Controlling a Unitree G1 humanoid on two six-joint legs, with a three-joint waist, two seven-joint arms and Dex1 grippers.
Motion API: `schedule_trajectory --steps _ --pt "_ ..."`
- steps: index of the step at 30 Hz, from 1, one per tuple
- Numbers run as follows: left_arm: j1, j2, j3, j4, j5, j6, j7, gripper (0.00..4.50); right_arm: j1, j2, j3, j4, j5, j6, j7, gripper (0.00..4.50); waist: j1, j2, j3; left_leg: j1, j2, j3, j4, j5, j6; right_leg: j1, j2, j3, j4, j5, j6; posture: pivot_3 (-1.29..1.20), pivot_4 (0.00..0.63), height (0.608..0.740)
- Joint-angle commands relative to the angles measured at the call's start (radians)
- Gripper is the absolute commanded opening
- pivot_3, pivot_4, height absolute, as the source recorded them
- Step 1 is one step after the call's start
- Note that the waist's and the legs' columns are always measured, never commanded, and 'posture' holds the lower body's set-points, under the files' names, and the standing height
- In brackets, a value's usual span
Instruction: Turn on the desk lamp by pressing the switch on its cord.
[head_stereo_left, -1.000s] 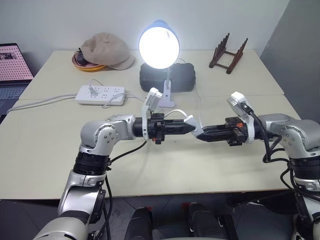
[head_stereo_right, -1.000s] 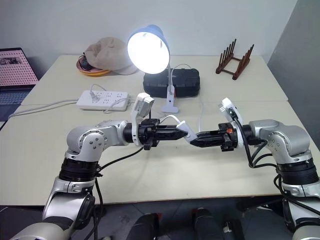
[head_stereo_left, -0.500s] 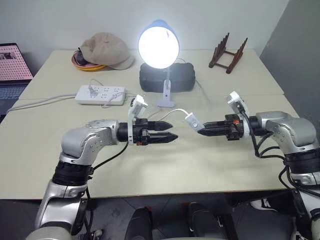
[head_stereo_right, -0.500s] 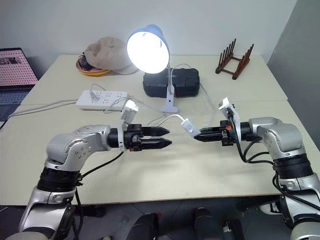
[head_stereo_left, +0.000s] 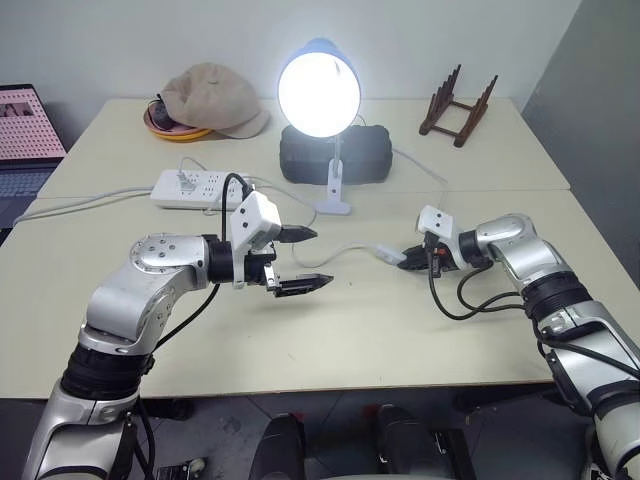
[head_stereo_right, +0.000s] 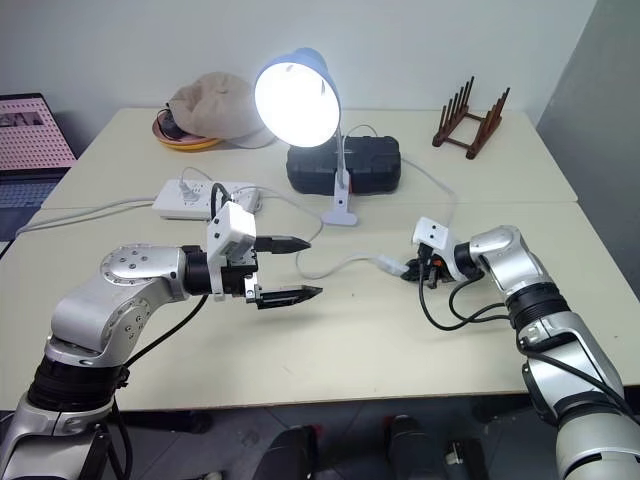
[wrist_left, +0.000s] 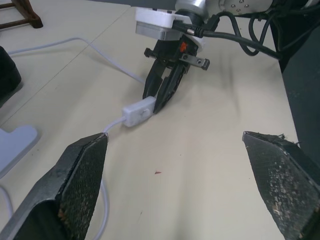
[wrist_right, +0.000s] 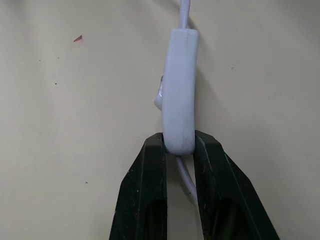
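**A:** What was hard to make out at that moment?

**B:** The laptop (head_stereo_left: 22, 135) was cut off by the left edge, so just part of its screen showed. Something orange (head_stereo_left: 165, 125) lay half hidden under the beige cap (head_stereo_left: 213, 98); I couldn't tell what it was. Whether the right hand's fingertips (wrist_right: 155, 150) truly squeezed the switch (wrist_right: 178, 90) or merely touched its end, I couldn't say for certain.

**A:** And the surface, the room?

**B:** A pale beige tabotop made of joined sections, the tabletop (head_stereo_left: 400, 330), stood against a plain light wall. Toward the back sat a black case (head_stereo_left: 365, 155), a dark wooden rack (head_stereo_left: 457, 104) and a white power strip (head_stereo_left: 200, 189) with its thick cable trailing off left. The desk lamp (head_stereo_left: 318, 92) stood in front of the case, bulb glowing, clip base on the tabletop.

**A:** Where was the switch relative to the hands?

**B:** It lay on the tabletop near the middle, in line on the cord (head_stereo_left: 345, 250) that curved back toward the lamp. The right hand (head_stereo_left: 410, 258) was low at the surface, its black fingers nearly together around the switch's near end, the cord passing between them. The left hand (head_stereo_left: 300, 259) hovered well apart to the left, fingers spread wide and holding nothing, pointing toward the switch.
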Motion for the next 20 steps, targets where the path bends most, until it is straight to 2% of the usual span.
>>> schedule_trajectory --steps 1,3,12,15,20 --pt "0.000 0.014 0.011 -0.015 0.010 -0.029 -0.005 4.50 0.004 -0.022 -0.049 -0.020 0.006 -0.021 0.045 1.72 0.000 0.000 0.000 0.000 0.000 0.000 0.000 0.000 0.000 0.000 0.000 0.000 0.000 0.000 0.000 0.00 0.150 0.740" --pt "0.003 0.022 0.005 -0.010 0.015 -0.026 -0.013 4.50 0.031 -0.050 -0.064 -0.073 0.009 -0.028 0.055 2.17 0.000 0.000 0.000 0.000 0.000 0.000 0.000 0.000 0.000 0.000 0.000 0.000 0.000 0.000 0.000 0.00 0.150 0.740" --pt "-0.063 0.057 0.008 0.079 0.026 -0.030 -0.067 4.50 0.274 -0.231 -0.275 -0.578 0.178 0.273 0.053 4.47 0.006 0.000 0.000 0.000 0.000 -0.001 0.000 0.000 0.000 0.000 0.000 0.000 0.001 0.000 0.000 0.00 0.150 0.740" --pt "-0.089 0.078 0.001 0.108 0.043 -0.042 -0.086 4.50 0.389 -0.264 -0.391 -0.770 0.289 0.437 0.007 4.47 0.004 0.000 0.000 0.000 0.000 0.000 0.000 0.000 0.000 0.000 0.000 0.000 0.001 -0.001 -0.001 0.00 0.150 0.740" --pt "-0.124 0.087 -0.014 0.151 0.063 -0.053 -0.113 4.50 0.510 -0.250 -0.490 -0.931 0.353 0.527 -0.100 4.47 0.000 0.000 0.000 0.001 0.000 0.000 0.000 0.000 0.000 0.000 0.000 0.000 0.002 -0.001 -0.002 0.00 0.150 0.740"
